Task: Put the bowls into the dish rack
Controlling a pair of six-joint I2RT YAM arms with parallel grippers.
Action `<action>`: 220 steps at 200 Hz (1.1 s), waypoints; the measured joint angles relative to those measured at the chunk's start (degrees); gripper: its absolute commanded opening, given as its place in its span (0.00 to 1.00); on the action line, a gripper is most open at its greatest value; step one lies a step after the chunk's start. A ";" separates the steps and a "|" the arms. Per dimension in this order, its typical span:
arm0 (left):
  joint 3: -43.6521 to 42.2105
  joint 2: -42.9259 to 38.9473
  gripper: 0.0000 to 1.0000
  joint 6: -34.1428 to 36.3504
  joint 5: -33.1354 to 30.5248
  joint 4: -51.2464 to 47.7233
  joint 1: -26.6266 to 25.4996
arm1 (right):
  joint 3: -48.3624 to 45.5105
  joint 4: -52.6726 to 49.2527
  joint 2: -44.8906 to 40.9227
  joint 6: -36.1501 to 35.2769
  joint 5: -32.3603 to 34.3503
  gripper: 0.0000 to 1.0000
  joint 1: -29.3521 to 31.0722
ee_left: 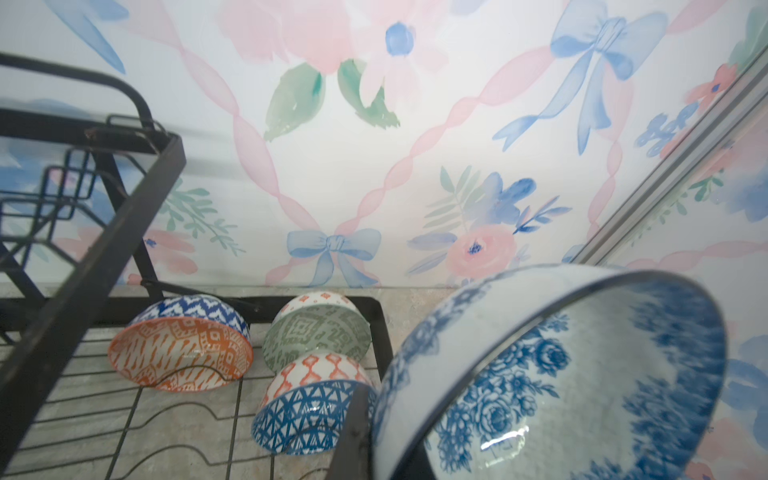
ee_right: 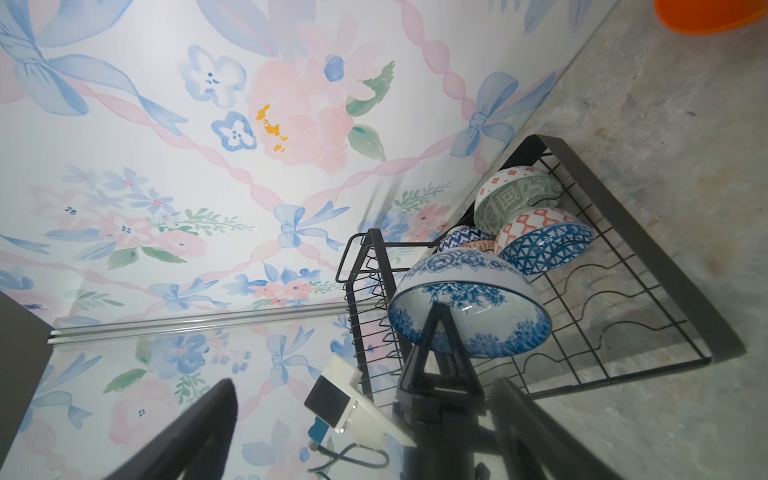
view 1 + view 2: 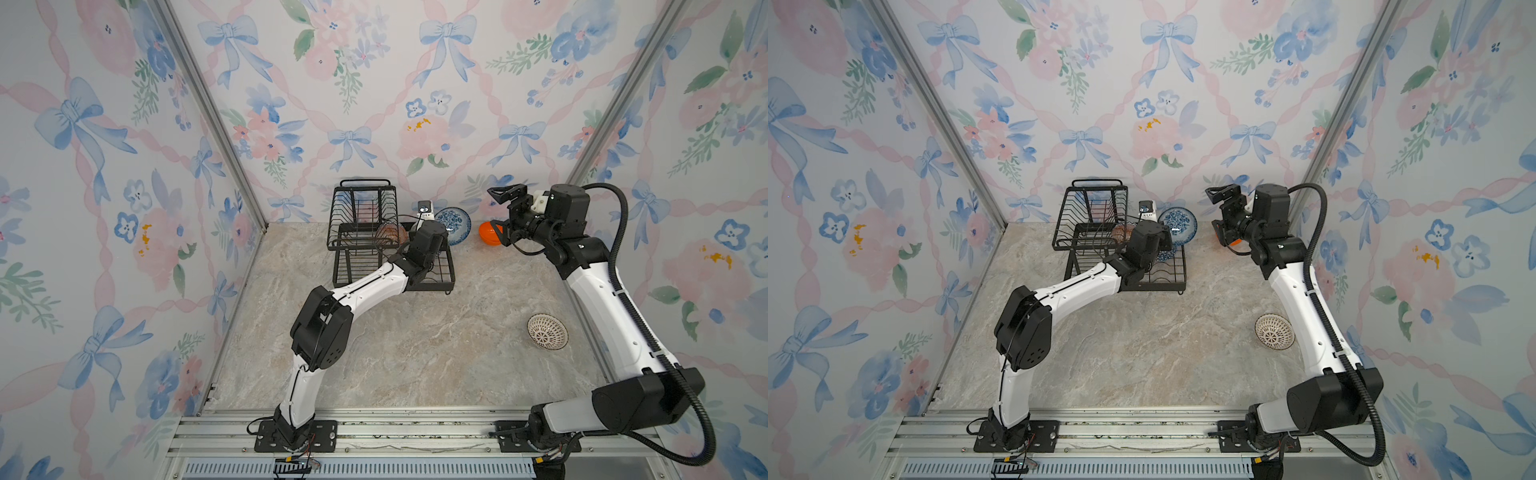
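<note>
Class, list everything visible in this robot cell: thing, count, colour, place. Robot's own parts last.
dish rack: one, black wire, back of the table.
orange-patterned bowl: one, orange and white, rack's lower tier.
grey-green bowl: one, same tier.
dark-blue bowl: one, same tier.
floral bowl: one, white and blue, held at the rack's side.
orange bowl: one, plain orange, on the table by the back wall.
lattice bowl: one, white and dark, on the table's right.
table: one, beige marble.
left gripper: one, black, shut on the floral bowl's rim.
right gripper: one, black, open.
</note>
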 measured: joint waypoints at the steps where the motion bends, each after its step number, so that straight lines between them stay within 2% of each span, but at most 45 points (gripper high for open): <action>1: 0.00 0.00 0.00 0.20 -0.02 0.39 0.00 | 0.00 0.11 0.00 0.15 0.00 0.97 0.02; 68: -1.09 0.00 0.00 9.18 -1.31 14.91 -1.95 | -1.77 9.49 1.88 13.92 1.70 0.97 2.75; 102: -2.97 0.00 0.00 12.31 -1.53 18.71 -2.84 | -3.91 13.51 2.49 19.96 4.24 0.97 4.37; 109: -3.13 0.00 0.00 12.87 -1.73 19.08 -2.93 | -4.24 14.10 2.69 20.85 4.74 1.00 4.72; 128: -3.30 0.00 0.00 14.08 -2.21 20.31 -3.02 | -4.63 14.95 3.37 22.34 6.58 0.93 5.60; 161: -5.51 -0.37 0.00 15.12 -3.19 22.64 -3.23 | -5.09 15.89 3.65 23.47 10.03 0.69 7.26; 220: -8.74 -0.94 0.00 15.82 -4.09 23.12 -3.39 | -7.08 17.59 4.02 25.05 12.66 0.50 8.22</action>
